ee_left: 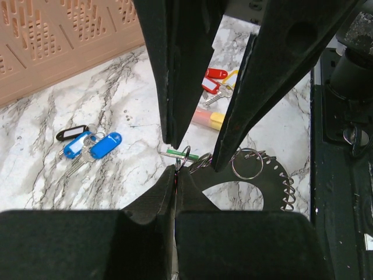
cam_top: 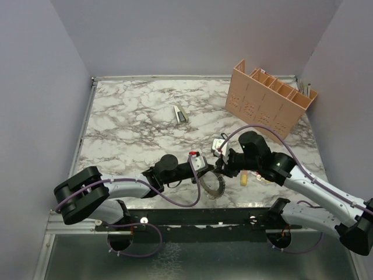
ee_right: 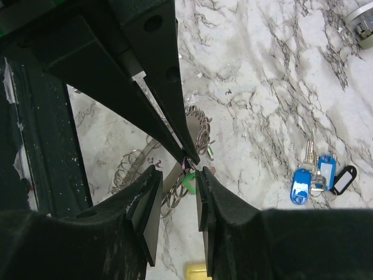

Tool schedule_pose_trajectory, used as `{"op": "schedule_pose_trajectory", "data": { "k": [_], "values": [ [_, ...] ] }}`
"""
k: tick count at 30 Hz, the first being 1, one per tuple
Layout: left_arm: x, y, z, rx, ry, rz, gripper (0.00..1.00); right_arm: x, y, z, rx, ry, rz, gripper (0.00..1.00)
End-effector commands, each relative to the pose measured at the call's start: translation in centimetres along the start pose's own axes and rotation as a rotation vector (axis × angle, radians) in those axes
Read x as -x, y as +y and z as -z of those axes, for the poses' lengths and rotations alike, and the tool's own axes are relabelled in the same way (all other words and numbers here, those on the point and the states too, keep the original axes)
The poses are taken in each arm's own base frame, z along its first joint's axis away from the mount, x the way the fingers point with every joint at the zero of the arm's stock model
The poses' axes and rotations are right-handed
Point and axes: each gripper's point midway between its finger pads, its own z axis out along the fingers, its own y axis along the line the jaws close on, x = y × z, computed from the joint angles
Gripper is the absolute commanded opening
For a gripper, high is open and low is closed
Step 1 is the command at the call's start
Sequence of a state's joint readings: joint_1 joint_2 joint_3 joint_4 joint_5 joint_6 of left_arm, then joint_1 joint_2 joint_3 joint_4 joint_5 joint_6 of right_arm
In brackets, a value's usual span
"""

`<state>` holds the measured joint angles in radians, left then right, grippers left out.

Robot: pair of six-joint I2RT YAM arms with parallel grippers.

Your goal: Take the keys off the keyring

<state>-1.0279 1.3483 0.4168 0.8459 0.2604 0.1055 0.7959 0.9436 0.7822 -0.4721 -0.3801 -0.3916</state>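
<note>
The keyring (ee_left: 271,175) is seen on the table (cam_top: 134,122) near its 6 o'clock edge, under both grippers. The left gripper (ee_left: 175,181) is pressed together at the ring's rim beside the green key (ee_left: 173,153); what is pinched cannot be told. The right gripper (ee_right: 176,172) is held apart, that key's head seen between its jaws. Loose blue keys (ee_left: 93,146) are seen at the keyring's 9 o'clock in the left wrist view.

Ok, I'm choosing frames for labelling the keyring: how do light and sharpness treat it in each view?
Top view: even light, sharp, but the keyring is small and partly under the jaws. Left wrist view: it lies in shadow, almost black, while the blue keys are crisp. Right wrist view: black jaws crowd the frame; the coils behind them look a little soft.
</note>
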Motion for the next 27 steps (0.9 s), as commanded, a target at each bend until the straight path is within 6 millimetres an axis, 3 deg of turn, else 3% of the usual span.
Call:
{"op": "schedule_pose_trajectory", "data": {
  "k": [1,6,12,27],
  "values": [
    [0.0,-0.8,0.4,-0.03,0.003,0.013,0.0,0.4,-0.5,-0.4,0.011,0.005,0.045,0.36],
    [0.1,-1.1,0.4,-0.046,0.002,0.013,0.0,0.2,-0.8,-0.8,0.005,0.022,0.042,0.29],
    [0.1,-1.2,0.4,-0.052,0.001,0.016,0.0,-0.2,-1.6,-0.8,-0.045,0.04,0.018,0.02],
    [-1.8,-0.5,0.9,0.004,0.06,0.054,0.0,-0.7,-2.3,0.2,-0.122,0.055,-0.026,0.0]
  ]
}}
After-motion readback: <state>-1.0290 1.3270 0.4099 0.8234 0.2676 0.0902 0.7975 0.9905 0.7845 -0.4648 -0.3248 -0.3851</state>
